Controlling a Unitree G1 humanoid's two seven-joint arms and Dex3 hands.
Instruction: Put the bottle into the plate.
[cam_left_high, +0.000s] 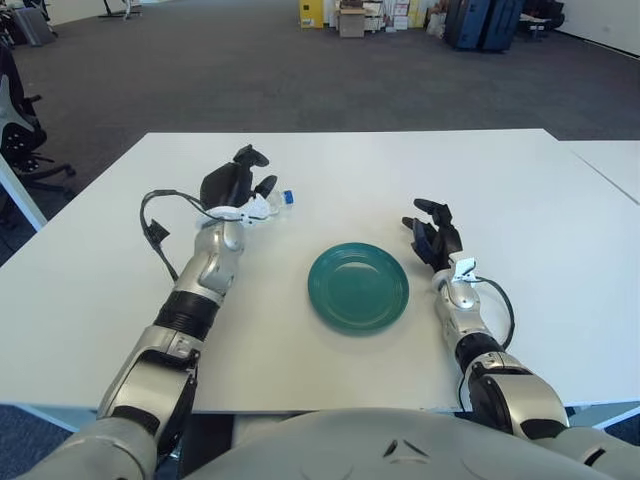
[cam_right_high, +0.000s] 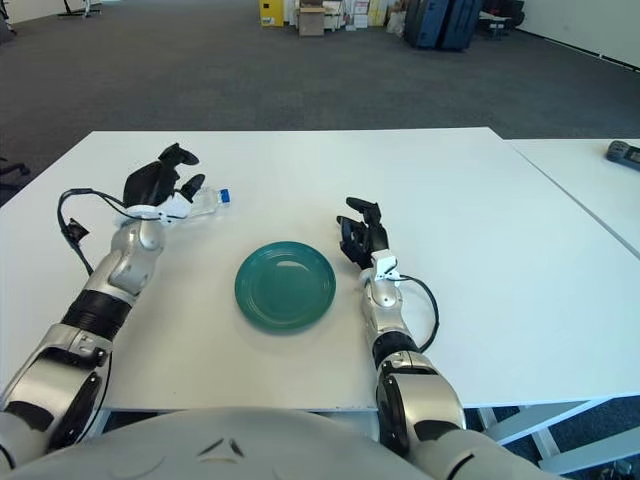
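Observation:
A clear plastic bottle (cam_left_high: 272, 205) with a blue cap lies on its side on the white table (cam_left_high: 400, 170), left of centre, cap pointing right. My left hand (cam_left_high: 240, 182) is right at the bottle's base end, fingers partly open above it, not closed on it; the hand hides part of the bottle. The bottle also shows in the right eye view (cam_right_high: 205, 203). A teal plate (cam_left_high: 358, 287) sits empty in the middle, nearer to me and to the right of the bottle. My right hand (cam_left_high: 434, 238) shows just right of the plate, fingers relaxed and holding nothing.
A black cable (cam_left_high: 160, 225) loops off my left forearm over the table. A second white table (cam_left_high: 610, 165) adjoins on the right, with a dark object (cam_right_high: 623, 152) on it. An office chair (cam_left_high: 20, 130) stands far left; boxes and cases stand at the far wall.

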